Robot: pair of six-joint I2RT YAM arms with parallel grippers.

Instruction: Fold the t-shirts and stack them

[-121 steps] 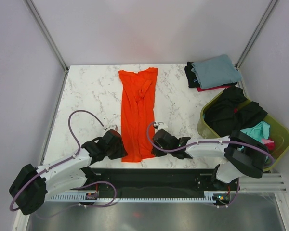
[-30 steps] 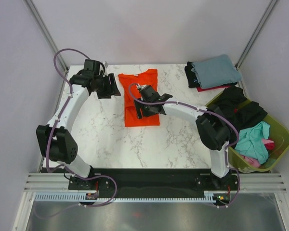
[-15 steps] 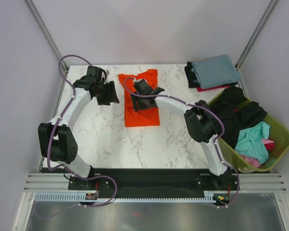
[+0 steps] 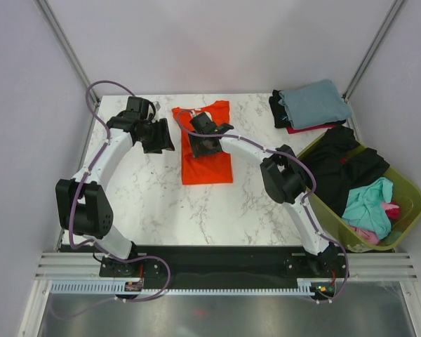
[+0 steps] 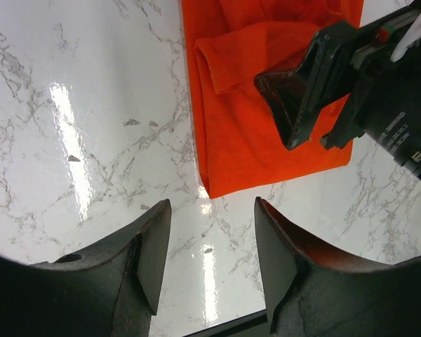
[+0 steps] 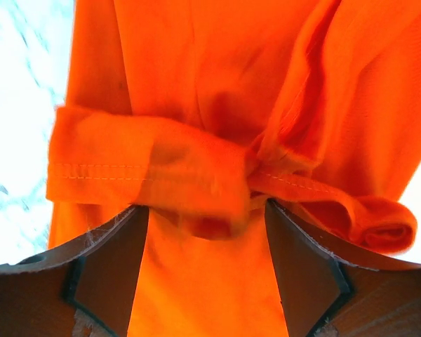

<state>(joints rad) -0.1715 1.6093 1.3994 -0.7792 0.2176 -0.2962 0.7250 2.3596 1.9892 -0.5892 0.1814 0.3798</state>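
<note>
A bright orange t-shirt (image 4: pixel 209 165) lies folded in half at the back middle of the marble table (image 4: pixel 147 203). My right gripper (image 4: pixel 202 146) hovers low over its upper half, open. In the right wrist view the gripper (image 6: pixel 203 210) has a rumpled sleeve and hem (image 6: pixel 161 175) just past its fingertips, with flat orange cloth under it. My left gripper (image 4: pixel 165 137) stands open over bare marble just left of the shirt. In the left wrist view the gripper (image 5: pixel 212 210) holds nothing and the shirt's (image 5: pixel 259 133) near corner lies just ahead.
A stack of folded shirts, grey-blue (image 4: pixel 314 102) on top of black and red, sits at the back right corner. An olive-green basket (image 4: pixel 409 191) at the right edge holds black, teal and pink clothes. Metal frame posts rise at both back corners.
Four seconds ago the orange shirt lay at full length; now it is folded in half. Over the last second my right gripper slid to the left over the shirt. The left gripper barely shifted.
</note>
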